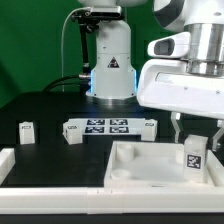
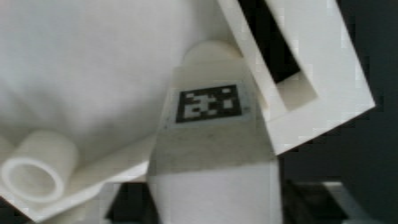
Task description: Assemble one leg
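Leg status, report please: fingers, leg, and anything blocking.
Gripper opening around the leg. Leg standing in the white tray, tag facing out. Wrist view: leg close beside a round socket. Nothing blocking seen.

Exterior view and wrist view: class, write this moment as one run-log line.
gripper: opening around leg | leg: standing in tray, tag visible | tray: on table | marker board: behind

The leg [image 1: 192, 156] stands in the tray [image 1: 135, 166], marker board [image 1: 109, 126] behind.
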